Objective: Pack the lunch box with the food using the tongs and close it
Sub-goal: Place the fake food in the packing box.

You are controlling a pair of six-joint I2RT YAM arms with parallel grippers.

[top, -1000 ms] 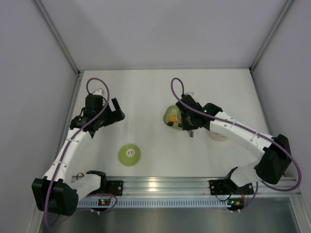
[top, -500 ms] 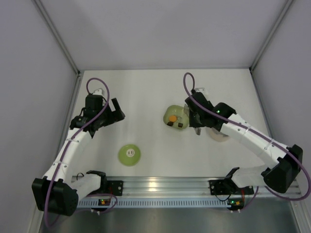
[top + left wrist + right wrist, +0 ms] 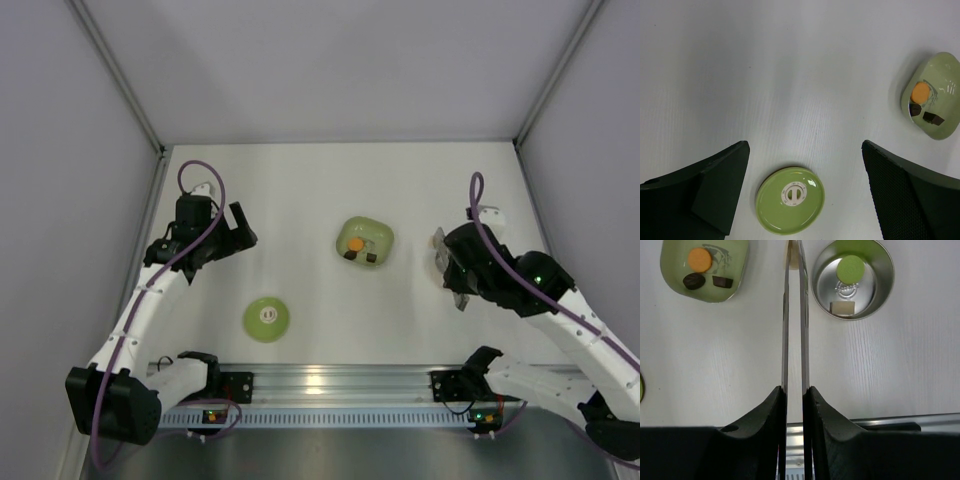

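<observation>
In the right wrist view my right gripper is shut on the silver tongs, whose two arms run almost parallel to the side edges. A whitish-yellow chunk is pinched at their tips, just left of the lunch box. The steel tub holds a round green piece and a pale cube. The light-green dish carries an orange slice and two dark brown chunks. My left gripper is open above the round green lid.
From above, the dish sits mid-table and the lid lies near the front rail. My right gripper covers the lunch box there. Grey walls enclose the table on three sides.
My right arm has swung right and toward the front, carrying the tongs from the dish to beside the lunch box. The left arm has not moved.
</observation>
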